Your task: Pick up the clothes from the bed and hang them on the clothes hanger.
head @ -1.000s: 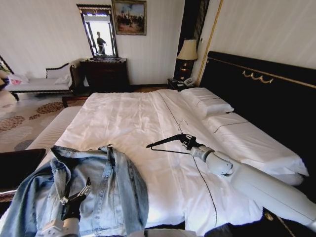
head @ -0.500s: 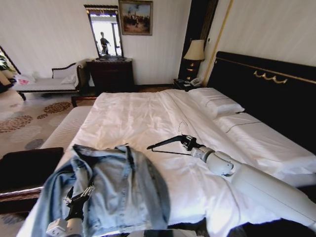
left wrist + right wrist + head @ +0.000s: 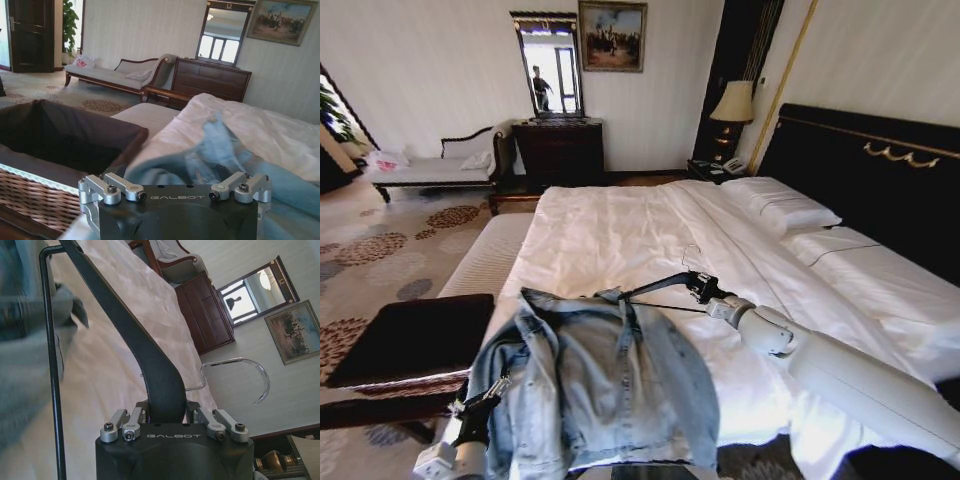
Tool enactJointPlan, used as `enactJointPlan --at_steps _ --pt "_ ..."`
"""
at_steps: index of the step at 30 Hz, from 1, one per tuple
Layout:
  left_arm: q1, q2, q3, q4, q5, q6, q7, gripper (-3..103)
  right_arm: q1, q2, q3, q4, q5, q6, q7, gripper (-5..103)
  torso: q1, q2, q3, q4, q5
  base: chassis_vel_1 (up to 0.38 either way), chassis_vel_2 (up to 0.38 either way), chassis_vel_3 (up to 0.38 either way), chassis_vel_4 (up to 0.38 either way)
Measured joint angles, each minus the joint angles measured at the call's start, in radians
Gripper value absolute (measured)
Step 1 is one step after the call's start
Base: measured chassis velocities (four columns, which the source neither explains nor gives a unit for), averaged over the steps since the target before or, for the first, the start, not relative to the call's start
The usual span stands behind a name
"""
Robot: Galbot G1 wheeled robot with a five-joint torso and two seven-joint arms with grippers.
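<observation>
The clothes, a faded-blue denim jacket [image 3: 610,380], lie spread on the near corner of the bed [image 3: 620,230]. My left gripper [image 3: 488,393] is at the jacket's left edge, wide open. The left wrist view has bunched blue denim [image 3: 210,150] right in front of the left gripper [image 3: 175,180]. My right gripper [image 3: 702,289] hovers over the sheet, shut on the clothes hanger [image 3: 655,288], whose far tip reaches the jacket's collar. In the right wrist view, the right gripper [image 3: 167,415] clamps the hanger's black arm [image 3: 130,335] just below the silver hook [image 3: 245,370].
A dark-lined woven basket [image 3: 410,340] stands at the bed's left, also in the left wrist view [image 3: 60,145]. A white bench [image 3: 485,260] runs along the bed's foot. Pillows [image 3: 785,210] and the black headboard [image 3: 880,190] are on the right, a chaise [image 3: 440,170] and dresser [image 3: 560,150] beyond.
The whole view has swung, so the camera moved. Against my arms, the jacket has shifted right; its collar now meets the hanger's tip. The right gripper keeps its hold on the hanger.
</observation>
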Motion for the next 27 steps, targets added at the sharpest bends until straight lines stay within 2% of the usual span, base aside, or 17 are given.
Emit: enactJointPlan --at_steps 5,10,13,18,27 --pt "-0.008 0.011 -0.006 -0.003 -0.006 0.008 -0.001 100 0.0 0.003 -0.001 0.01 0.01 0.0 0.016 36 0.0 0.0 0.0 0.0001 -0.0011 0.13 0.144 -0.125 -0.137" --pt "-0.027 0.022 -0.007 -0.007 -0.009 0.026 -0.003 100 -0.002 0.006 0.0 0.015 0.016 -0.003 0.019 36 0.0 0.0 0.0 0.0 0.0001 0.022 0.013 -0.014 -0.015" --pt "-0.059 0.036 -0.009 0.006 -0.015 0.051 -0.009 100 -0.013 0.013 0.005 0.021 0.019 -0.005 0.024 36 0.0 0.0 0.0 -0.0006 0.0003 -0.028 -0.038 0.015 0.018" --pt "-0.109 0.05 -0.022 0.017 -0.029 0.091 -0.024 100 -0.026 0.03 0.007 0.027 0.024 0.0 0.025 36 0.0 0.0 0.0 0.0 -0.0005 -0.008 -0.012 0.006 0.002" --pt "-0.112 0.04 -0.012 0.023 -0.025 0.099 -0.027 100 -0.054 0.05 0.008 0.011 -0.009 -0.003 0.031 36 0.0 0.0 0.0 0.0 -0.0003 0.0 0.0 0.0 0.0"
